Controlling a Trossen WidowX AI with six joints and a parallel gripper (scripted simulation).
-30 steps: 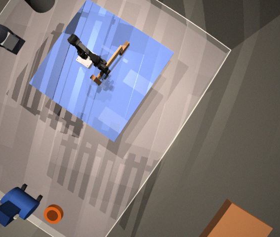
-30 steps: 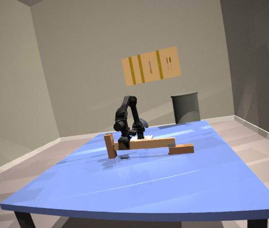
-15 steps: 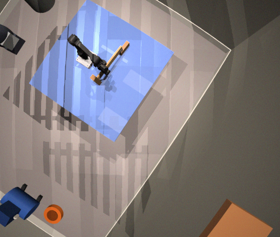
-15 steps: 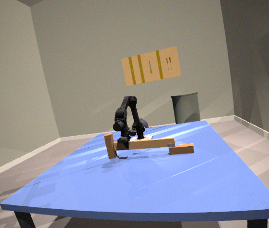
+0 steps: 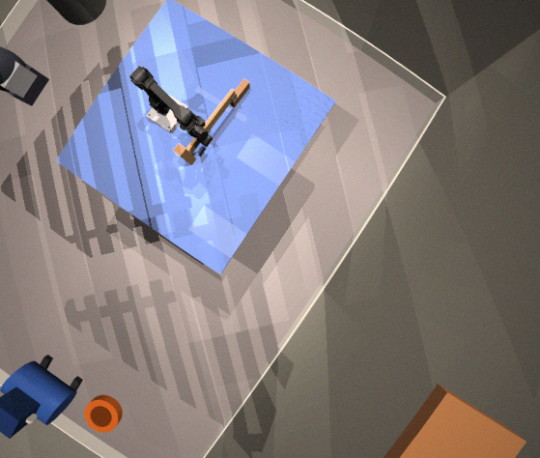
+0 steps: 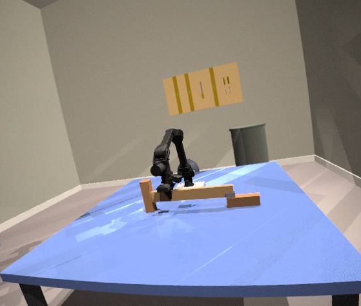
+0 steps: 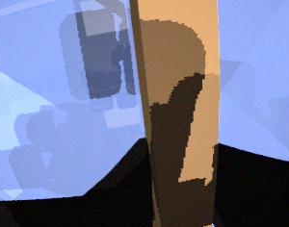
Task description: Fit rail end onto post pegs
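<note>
The long wooden rail (image 6: pixel 192 192) is held off the blue table, about level. Its far end sits in the grey bracket (image 6: pixel 230 195) on the low footboard block (image 6: pixel 243 199). Its near end meets the short upright post (image 6: pixel 146 195); the pegs are hidden. My gripper (image 6: pixel 166 190) is shut on the rail close to the post. From above, the rail (image 5: pixel 215 116) runs from the post (image 5: pixel 184 153) to the footboard block (image 5: pixel 241 92), with my gripper (image 5: pixel 202 134) across it. In the wrist view the rail (image 7: pixel 175 90) runs between my dark fingers.
The arm's white base (image 5: pixel 161 119) stands beside the rail on the blue table. A grey bin (image 6: pixel 248 143) and a wall board (image 6: pixel 203 87) are behind the table. A blue machine (image 5: pixel 30 392) and an orange ring (image 5: pixel 102 413) lie on the floor far off.
</note>
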